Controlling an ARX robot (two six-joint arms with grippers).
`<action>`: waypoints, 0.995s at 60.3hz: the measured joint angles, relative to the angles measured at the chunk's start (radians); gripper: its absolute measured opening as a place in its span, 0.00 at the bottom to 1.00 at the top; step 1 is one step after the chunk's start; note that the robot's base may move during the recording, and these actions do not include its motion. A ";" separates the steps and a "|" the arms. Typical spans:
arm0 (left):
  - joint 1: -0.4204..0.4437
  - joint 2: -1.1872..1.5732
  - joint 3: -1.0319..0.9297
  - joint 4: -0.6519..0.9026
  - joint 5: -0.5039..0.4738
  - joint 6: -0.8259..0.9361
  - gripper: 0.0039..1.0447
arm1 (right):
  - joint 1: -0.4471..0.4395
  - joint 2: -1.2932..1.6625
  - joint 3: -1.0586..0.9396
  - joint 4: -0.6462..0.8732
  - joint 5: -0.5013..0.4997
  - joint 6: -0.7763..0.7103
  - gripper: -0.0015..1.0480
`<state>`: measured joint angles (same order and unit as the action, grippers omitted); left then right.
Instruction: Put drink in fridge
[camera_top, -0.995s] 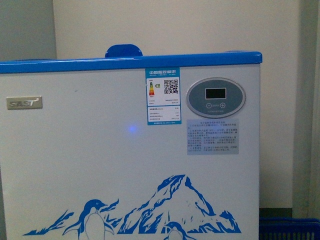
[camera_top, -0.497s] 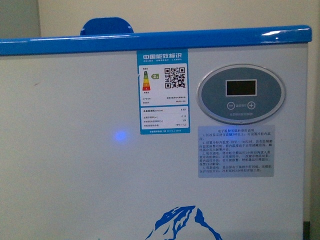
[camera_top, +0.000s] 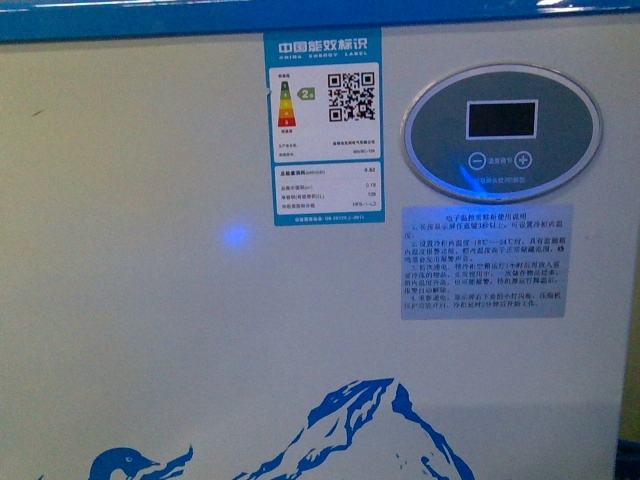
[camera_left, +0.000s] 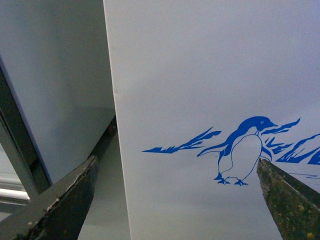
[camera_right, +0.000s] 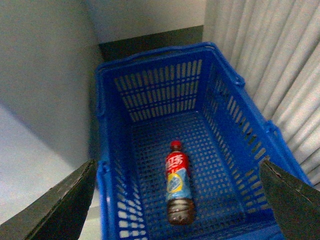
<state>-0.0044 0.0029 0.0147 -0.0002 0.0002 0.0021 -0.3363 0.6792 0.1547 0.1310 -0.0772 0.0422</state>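
The front view is filled by the white front of the fridge (camera_top: 150, 350), with its blue rim (camera_top: 200, 18) running along the top edge of the frame. An energy label (camera_top: 322, 125) is seen at upper centre, an oval grey control panel (camera_top: 502, 135) with a dark display at upper right, and a grey instruction sticker (camera_top: 482, 262) just below that panel. A small blue light spot (camera_top: 236, 235) is seen left of centre, and a blue mountain graphic (camera_top: 360, 430) rises from the bottom edge. No arm is caught in this view. In the left wrist view, the left pincer (camera_left: 177, 160) is held wide open with nothing between its dark, worn fingers (camera_left: 65, 205); it faces the fridge panel, where a blue penguin (camera_left: 243, 152) is printed, and a grey cabinet (camera_left: 55, 90) stands beside the fridge. In the right wrist view, the right pincer (camera_right: 177, 162) is likewise spread open and empty, held above a blue crate (camera_right: 220, 100). The drink (camera_right: 177, 182) is found lying on its side on the crate's lattice floor, its red cap pointed toward the far wall, well apart from both fingers. A pale pleated surface (camera_right: 270, 60) is seen beside the crate.
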 joint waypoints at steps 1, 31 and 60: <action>0.000 0.000 0.000 0.000 0.000 0.000 0.92 | -0.011 0.030 0.005 0.022 -0.007 -0.003 0.93; 0.000 0.000 0.000 0.000 0.000 0.000 0.92 | -0.021 1.416 0.509 0.570 0.003 -0.163 0.93; 0.000 0.000 0.000 0.000 0.000 0.000 0.92 | 0.058 2.075 1.102 0.463 0.101 -0.063 0.93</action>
<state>-0.0044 0.0029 0.0147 -0.0002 -0.0002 0.0021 -0.2787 2.7541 1.2572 0.5945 0.0235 -0.0204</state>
